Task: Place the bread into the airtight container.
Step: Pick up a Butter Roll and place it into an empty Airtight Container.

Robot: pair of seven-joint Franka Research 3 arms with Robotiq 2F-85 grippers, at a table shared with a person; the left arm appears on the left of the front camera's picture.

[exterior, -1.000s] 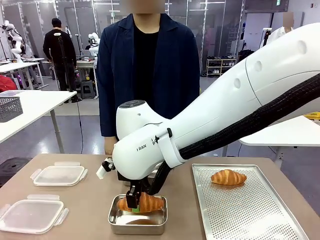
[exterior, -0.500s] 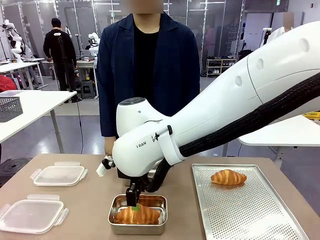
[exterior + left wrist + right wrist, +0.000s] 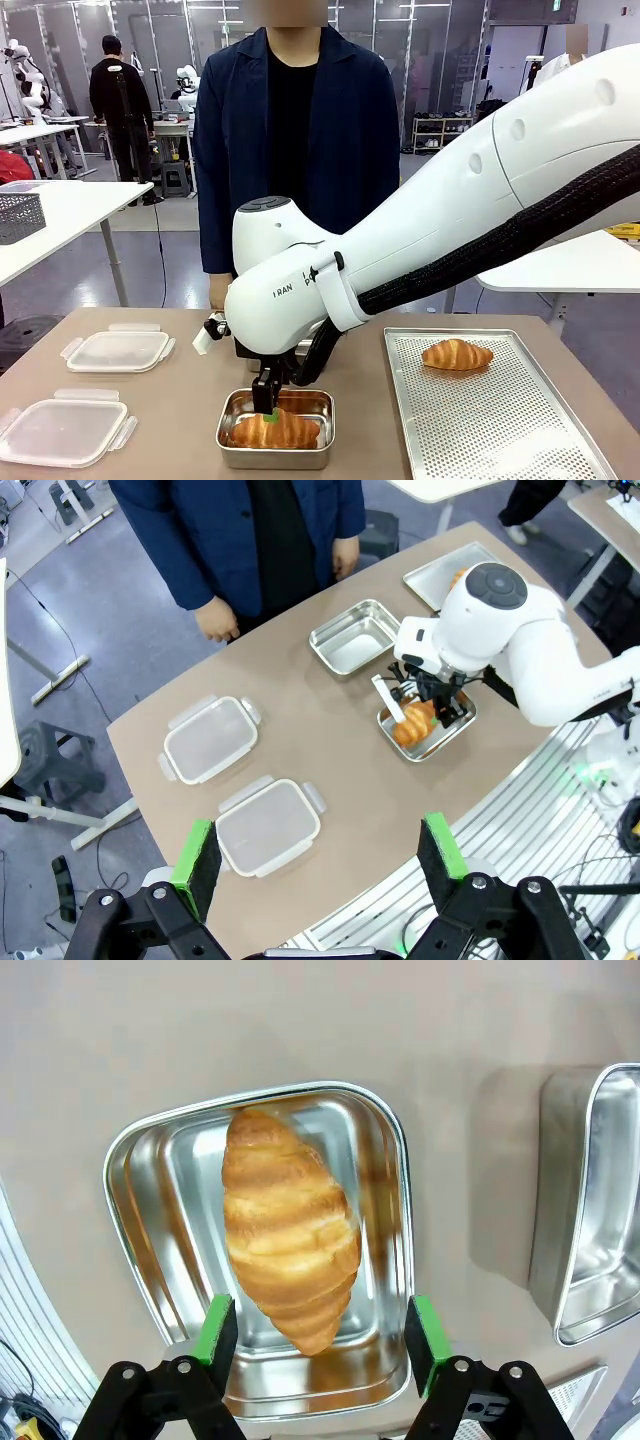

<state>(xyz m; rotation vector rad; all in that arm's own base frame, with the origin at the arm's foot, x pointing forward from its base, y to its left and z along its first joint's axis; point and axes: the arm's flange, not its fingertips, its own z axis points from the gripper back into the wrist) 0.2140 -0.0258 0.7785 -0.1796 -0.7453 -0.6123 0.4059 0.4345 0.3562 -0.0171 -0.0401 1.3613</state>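
A golden croissant, the bread [image 3: 288, 1225], lies inside a steel airtight container [image 3: 260, 1095] at the table's front middle. My right gripper [image 3: 320, 1330] hangs just above it, open, its green pads [image 3: 217, 1328] on either side of the bread's near tip and apart from it. In the front view the bread [image 3: 275, 430] rests in the container [image 3: 230, 452] below my right gripper [image 3: 268, 400]. My left gripper [image 3: 318, 852] is open high above the table, and from there I see the bread [image 3: 418, 723] under the right arm.
A second croissant [image 3: 457, 354] lies on a perforated tray [image 3: 520, 440] at the right. Two clear lids [image 3: 118, 350] [image 3: 62, 432] sit at the left. An empty steel container [image 3: 355, 637] stands beyond the filled one. A person stands at the far edge.
The bread was held above the container a second ago; it now lies inside it. My right gripper has opened and let it go, then risen slightly.
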